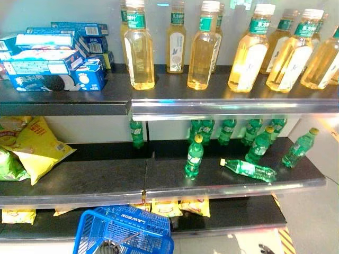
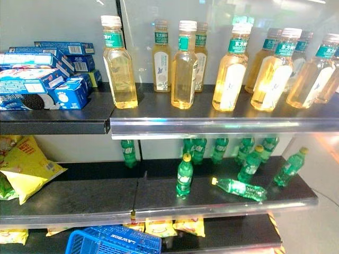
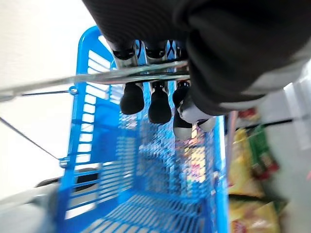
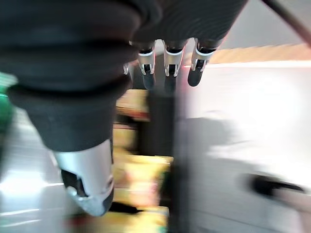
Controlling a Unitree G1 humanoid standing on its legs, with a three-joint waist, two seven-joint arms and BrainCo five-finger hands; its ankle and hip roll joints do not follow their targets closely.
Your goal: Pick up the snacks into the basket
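Observation:
A blue plastic basket [image 1: 124, 230] hangs low in front of the bottom shelf. In the left wrist view my left hand [image 3: 159, 104] has its fingers curled round the basket's metal handle [image 3: 97, 80], and the basket's inside [image 3: 146, 184] looks empty. Yellow chip bags [image 1: 37, 145] and a green bag [image 1: 9, 165] lie on the left of the middle shelf. Small yellow snack packets [image 1: 180, 207] lie on the bottom shelf behind the basket. My right hand [image 4: 167, 63] hangs with straight fingers, nothing in it, close to blurred yellow packets [image 4: 141, 179].
Blue cookie boxes [image 1: 50, 66] are stacked on the top shelf's left, beside a row of yellow tea bottles [image 1: 139, 50]. Green soda bottles [image 1: 194, 156] stand on the middle shelf's right, one lying on its side [image 1: 249, 169]. Metal shelf edges [image 1: 233, 108] jut forward.

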